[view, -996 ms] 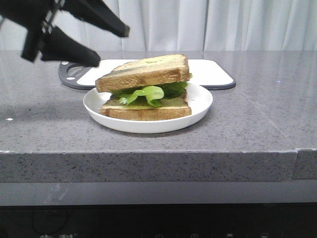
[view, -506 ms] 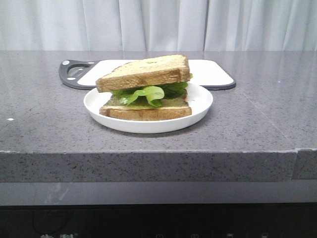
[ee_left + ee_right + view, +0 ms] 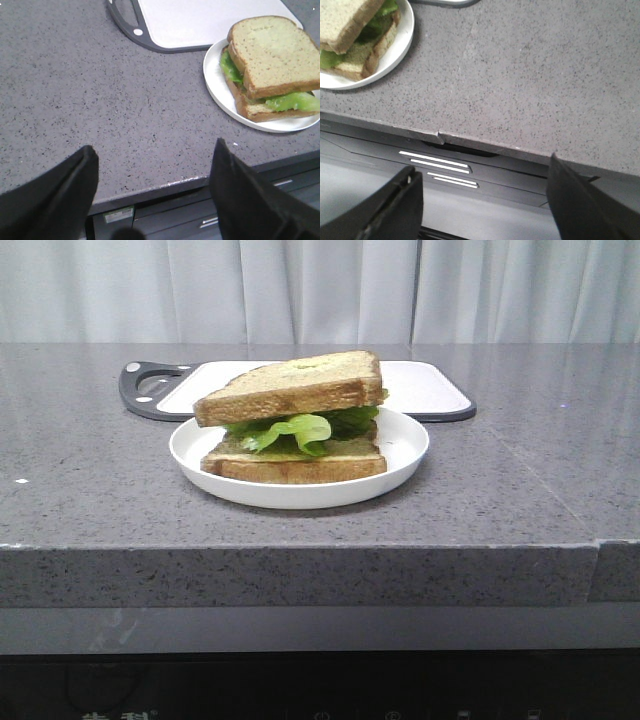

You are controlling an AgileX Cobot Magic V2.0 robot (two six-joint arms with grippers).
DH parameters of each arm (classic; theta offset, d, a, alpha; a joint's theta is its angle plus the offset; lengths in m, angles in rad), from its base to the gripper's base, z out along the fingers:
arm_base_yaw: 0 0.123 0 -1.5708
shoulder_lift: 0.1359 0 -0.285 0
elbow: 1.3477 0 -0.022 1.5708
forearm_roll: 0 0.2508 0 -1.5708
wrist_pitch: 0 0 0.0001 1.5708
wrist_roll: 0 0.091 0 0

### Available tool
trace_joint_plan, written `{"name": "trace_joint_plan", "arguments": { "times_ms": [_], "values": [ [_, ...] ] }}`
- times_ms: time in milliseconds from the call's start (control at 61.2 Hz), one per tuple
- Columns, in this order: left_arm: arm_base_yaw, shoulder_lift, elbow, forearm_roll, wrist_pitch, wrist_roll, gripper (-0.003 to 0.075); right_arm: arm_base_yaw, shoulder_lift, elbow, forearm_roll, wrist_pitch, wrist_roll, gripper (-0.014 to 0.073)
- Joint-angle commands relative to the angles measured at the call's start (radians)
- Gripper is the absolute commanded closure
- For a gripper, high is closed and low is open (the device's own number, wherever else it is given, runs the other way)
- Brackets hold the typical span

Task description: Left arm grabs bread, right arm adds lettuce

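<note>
Front view is showing a finished sandwich sitting on a white plate (image 3: pixel 405 455) near the bench (image 3: pixel 90 510) edge — the bread (image 3: pixel 290 387) is lying tilted on top because the lettuce (image 3: pixel 290 430) is bunching beneath it, over a bottom slice (image 3: pixel 295 466). A cutting board (image 3: pixel 430 390) is lying behind. Neither arm is appearing here. Wrist views are showing the left claw (image 3: pixel 152 192) and right claw (image 3: pixel 482 207) both spread wide, holding nothing, hanging off the bench edge — probably pulled clear because assembly looks done.
</note>
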Motion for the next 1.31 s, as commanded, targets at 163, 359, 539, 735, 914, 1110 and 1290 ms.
{"name": "trace_joint_plan", "arguments": {
  "times_ms": [163, 359, 539, 735, 914, 1110, 1290],
  "values": [
    [-0.008, -0.017, -0.001, -0.008, -0.128, -0.011, 0.0548, -0.005, -0.001, -0.022, -0.014, -0.076, 0.002, 0.0314],
    [-0.008, -0.017, -0.001, -0.008, -0.158, -0.011, 0.074, -0.005, -0.001, -0.022, -0.013, -0.074, 0.002, 0.0596],
    [-0.008, -0.017, -0.001, -0.01, -0.156, -0.011, 0.0741, -0.005, -0.001, -0.022, -0.013, -0.052, 0.002, 0.071],
    [-0.008, -0.017, -0.001, -0.01, -0.156, -0.011, 0.0741, -0.005, -0.001, -0.022, -0.012, 0.03, 0.002, 0.0711],
    [-0.008, -0.017, -0.001, -0.01, -0.156, -0.011, 0.0741, -0.005, -0.001, -0.022, -0.012, 0.04, 0.002, 0.0711],
    [0.002, -0.088, 0.042, -0.01, -0.19, -0.011, 0.0741, -0.005, -0.001, -0.022, -0.012, 0.04, 0.002, 0.0711],
    [0.089, -0.244, 0.246, -0.01, -0.414, -0.011, 0.0741, -0.005, -0.001, -0.022, -0.012, 0.04, 0.002, 0.0711]
  ]
}}
